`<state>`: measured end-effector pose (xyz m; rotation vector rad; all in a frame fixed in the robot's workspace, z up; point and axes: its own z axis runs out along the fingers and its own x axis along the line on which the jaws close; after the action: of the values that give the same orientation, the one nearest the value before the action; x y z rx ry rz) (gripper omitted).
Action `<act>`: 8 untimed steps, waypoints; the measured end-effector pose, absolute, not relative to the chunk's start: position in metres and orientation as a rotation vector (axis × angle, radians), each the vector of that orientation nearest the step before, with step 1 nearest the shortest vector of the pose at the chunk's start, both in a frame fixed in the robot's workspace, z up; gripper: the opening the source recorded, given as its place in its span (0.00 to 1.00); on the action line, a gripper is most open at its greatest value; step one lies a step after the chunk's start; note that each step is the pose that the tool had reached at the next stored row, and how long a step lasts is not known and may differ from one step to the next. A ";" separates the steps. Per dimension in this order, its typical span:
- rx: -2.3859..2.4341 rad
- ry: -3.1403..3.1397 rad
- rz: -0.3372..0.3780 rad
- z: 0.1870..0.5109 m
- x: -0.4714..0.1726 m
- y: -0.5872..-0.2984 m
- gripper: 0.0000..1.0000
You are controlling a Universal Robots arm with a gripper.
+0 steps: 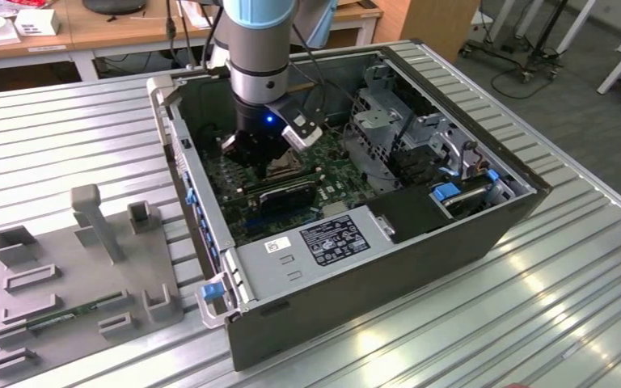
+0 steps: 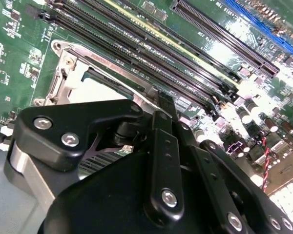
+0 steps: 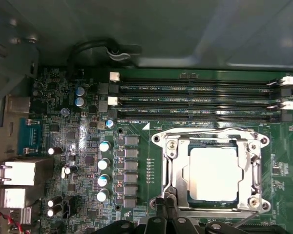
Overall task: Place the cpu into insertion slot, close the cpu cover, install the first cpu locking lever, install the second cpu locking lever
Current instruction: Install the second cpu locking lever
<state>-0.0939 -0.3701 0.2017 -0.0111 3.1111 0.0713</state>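
Arm reaches down into the open computer case (image 1: 397, 234) on the slatted table (image 1: 569, 323); gripper (image 1: 259, 158) sits low over the motherboard, toward the far left of the case in the exterior view. In the first wrist view the cpu (image 3: 212, 173) lies seated in the insertion slot (image 3: 172, 168), with the cpu cover (image 3: 251, 156) down around it. Fingers (image 2: 161, 105) touch the socket's edge; they are shut, holding nothing. Memory slots (image 3: 195, 102) run just beside the socket.

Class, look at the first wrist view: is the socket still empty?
No. The cpu already lies in the socket, its pale metal top showing through the silver frame.
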 end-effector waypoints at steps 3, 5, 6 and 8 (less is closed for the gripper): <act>-0.011 3.111 0.072 0.210 -0.094 -0.370 0.11; -0.011 3.111 0.071 0.217 -0.094 -0.370 0.11; -0.011 3.111 0.072 0.220 -0.094 -0.370 0.11; -0.011 3.111 0.071 0.226 -0.093 -0.370 0.11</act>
<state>-0.0934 -0.3702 0.2260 -0.0111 3.1110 0.0714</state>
